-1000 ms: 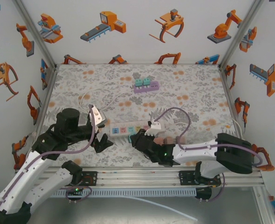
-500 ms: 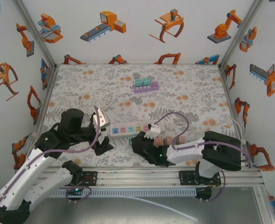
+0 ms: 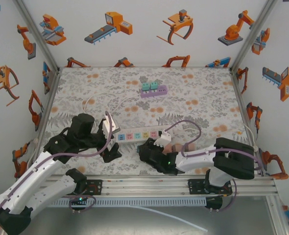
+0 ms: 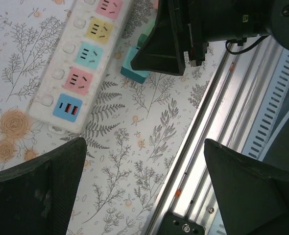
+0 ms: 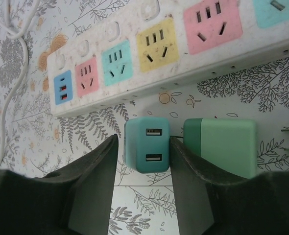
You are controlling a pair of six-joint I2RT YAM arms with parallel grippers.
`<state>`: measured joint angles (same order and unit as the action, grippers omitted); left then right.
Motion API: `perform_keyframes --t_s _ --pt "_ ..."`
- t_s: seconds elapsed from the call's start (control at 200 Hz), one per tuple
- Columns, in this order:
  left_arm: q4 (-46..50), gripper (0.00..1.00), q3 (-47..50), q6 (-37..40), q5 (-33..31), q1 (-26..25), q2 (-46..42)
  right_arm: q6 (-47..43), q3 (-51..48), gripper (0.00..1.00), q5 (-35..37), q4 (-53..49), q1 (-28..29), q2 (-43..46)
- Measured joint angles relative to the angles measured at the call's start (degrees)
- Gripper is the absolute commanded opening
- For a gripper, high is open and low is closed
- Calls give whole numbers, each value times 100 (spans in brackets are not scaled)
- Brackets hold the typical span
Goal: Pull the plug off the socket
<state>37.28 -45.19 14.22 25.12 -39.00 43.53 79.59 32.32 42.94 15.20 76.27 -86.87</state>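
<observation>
Jaws of the low-lying right arm [image 3: 203,159] release teal plug [image 5: 146,152] (beside power strip [image 5: 149,54])

The power strip [image 5: 134,83] and teal plug [image 5: 147,152] look smooth plastic, the rail [image 4: 218,122] bare brushed metal.

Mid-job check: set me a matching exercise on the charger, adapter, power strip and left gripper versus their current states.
1 teal charger
2 green adapter
3 power strip
4 left gripper

A open, holding nothing
B between the fingers of the right gripper
C visible sockets empty
D beside the charger, outside the fingers

Pairs: 1-B, 2-D, 3-C, 4-A
</observation>
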Motion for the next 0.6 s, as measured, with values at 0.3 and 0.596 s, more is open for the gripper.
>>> perform_keyframes --t_s 0.3,0.596 --pt "-278 97 42 -367 -796 -74 522 11 -4 49 208 -654 26 920" --pt "-824 97 -9 -1073 -1823 -83 1290 -1679 87 49 0 -1346 -1115 2114"
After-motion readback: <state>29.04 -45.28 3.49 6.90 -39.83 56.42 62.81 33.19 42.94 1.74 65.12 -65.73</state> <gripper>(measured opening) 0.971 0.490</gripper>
